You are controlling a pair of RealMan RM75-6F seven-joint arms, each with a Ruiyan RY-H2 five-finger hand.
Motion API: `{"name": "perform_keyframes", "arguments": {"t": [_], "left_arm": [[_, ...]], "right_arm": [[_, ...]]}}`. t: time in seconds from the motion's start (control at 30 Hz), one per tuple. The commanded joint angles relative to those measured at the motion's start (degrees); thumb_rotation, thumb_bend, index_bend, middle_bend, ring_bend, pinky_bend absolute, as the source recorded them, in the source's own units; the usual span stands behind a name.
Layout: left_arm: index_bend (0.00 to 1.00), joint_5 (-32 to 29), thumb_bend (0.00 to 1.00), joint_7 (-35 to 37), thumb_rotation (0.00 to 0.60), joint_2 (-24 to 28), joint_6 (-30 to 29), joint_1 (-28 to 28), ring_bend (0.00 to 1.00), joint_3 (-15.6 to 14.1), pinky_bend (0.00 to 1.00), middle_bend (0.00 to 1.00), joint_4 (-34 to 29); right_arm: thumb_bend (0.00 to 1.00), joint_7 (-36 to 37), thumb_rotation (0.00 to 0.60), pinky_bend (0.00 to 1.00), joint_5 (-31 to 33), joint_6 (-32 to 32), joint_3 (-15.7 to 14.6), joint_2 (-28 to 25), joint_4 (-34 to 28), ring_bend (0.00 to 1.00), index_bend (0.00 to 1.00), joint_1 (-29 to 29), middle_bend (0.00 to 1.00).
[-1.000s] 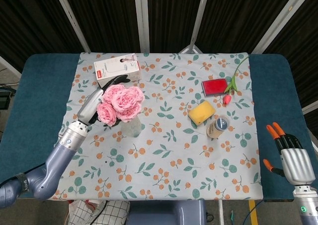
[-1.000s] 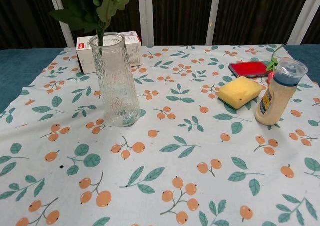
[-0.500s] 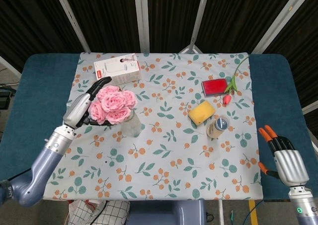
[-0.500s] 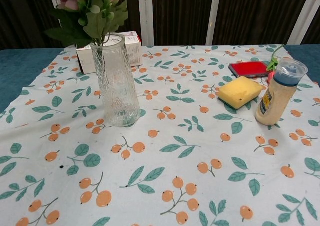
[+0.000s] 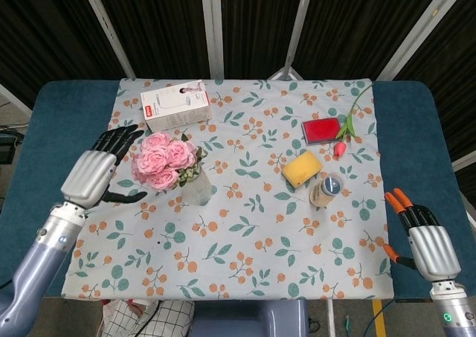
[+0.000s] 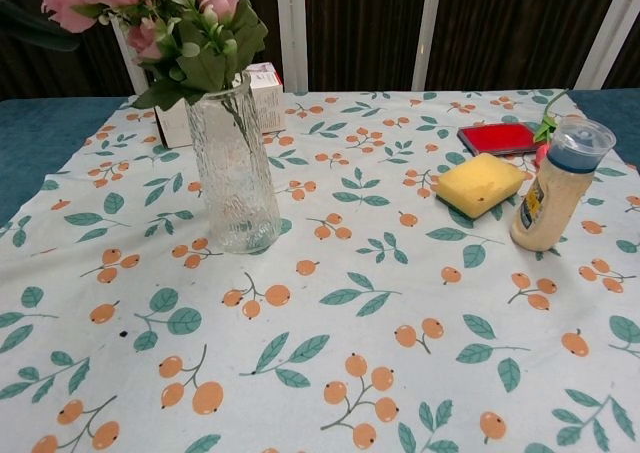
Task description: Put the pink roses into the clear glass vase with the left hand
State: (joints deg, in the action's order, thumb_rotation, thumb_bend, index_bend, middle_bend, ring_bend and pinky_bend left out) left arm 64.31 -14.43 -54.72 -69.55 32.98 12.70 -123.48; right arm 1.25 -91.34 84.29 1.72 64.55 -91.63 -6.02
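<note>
Since the earlier frames, the left hand [image 5: 95, 175] has let go of the pink roses [image 5: 161, 159] and drawn back toward 9 o'clock; the bunch has sunk lower into the clear glass vase [image 6: 232, 173]. That hand now holds nothing, fingers spread wide, just beside the blooms with no visible contact. The right hand [image 5: 425, 240] hangs off the table [image 5: 44, 129] edge at 4 o'clock, fingers apart, holding nothing.

Step in hand: release and withdrawal after insertion. Judged from the chest view, the stems stand inside the vase and the leaves rest at its rim, so placement appears complete. The next move calls for clearing the left hand away toward 9 o'clock without brushing the blooms or tipping the vase.

Containers:
- Clear glass vase, at 9 o'clock of table centre: holds the pink roses, leaning slightly toward 9 o'clock.
- Capped seasoning bottle [image 6: 555, 185], at 3 o'clock: pale contents.
- White carton [image 5: 175, 104], at 11 o'clock: closed, contents cannot be told.
</note>
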Motion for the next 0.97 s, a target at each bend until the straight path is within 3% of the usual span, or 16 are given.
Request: {"name": "perform_keyframes", "arguments": {"t": [0.03,0.13,0.23,0.37,0.6,0.73,0.97], "left_arm": [[0.03,9.9,0.22,-4.5,0.6,3.7,-12.5,-10.1,0.0,-7.0,0.04,0.05,-4.8],[0.03,15.5,0.23,-3.2,0.6,2.9,-19.0,-16.3,0.0,-10.8,0.04,0.05,-2.6],[0.03,21.6,0.23,2.9,0.6,0.6,-25.9,-22.6,0.0,-14.0,0.04,0.04,3.7],[0.04,24.3,0.23,10.0,0.6,-3.3,-31.1,-27.5,0.0,-15.4,0.04,0.04,14.5],[0.05,20.4,0.25,7.8,0.6,-7.0,-29.3,-30.3,0.0,-15.6,0.04,0.04,22.4],[0.05,21.3,0.24,13.2,0.6,-9.6,-29.0,-31.1,0.0,-15.3,0.04,0.04,26.2],[0.05,21.0,0.24,14.8,0.6,-10.9,-27.4,-31.2,0.0,-14.3,0.04,0.04,29.4]], "right_arm": [[0.27,0.0,0.6,0.17,0.0,0.2,0.0,-0.1,-0.2,0.17,0.11,0.1,0.07],[0.27,0.0,0.6,0.17,-0.1,0.7,0.0,-0.2,-0.5,0.17,0.11,0.3,0.07],[0.27,0.0,0.6,0.17,-0.7,1.5,0.0,-0.4,-0.8,0.17,0.11,0.5,0.07],[0.27,-0.3,0.6,0.17,-1.8,3.0,0.1,-0.2,-0.5,0.17,0.11,0.8,0.07],[0.27,-1.3,0.6,0.17,-2.5,3.9,0.0,-0.3,-0.6,0.17,0.11,1.0,0.07],[0.27,-1.8,0.6,0.17,-3.3,4.6,-0.2,-0.6,-0.6,0.17,0.11,1.2,0.07],[0.27,-2.4,0.6,0.17,-3.2,4.5,-0.3,-1.4,-1.5,0.17,0.11,1.3,0.07]]}}
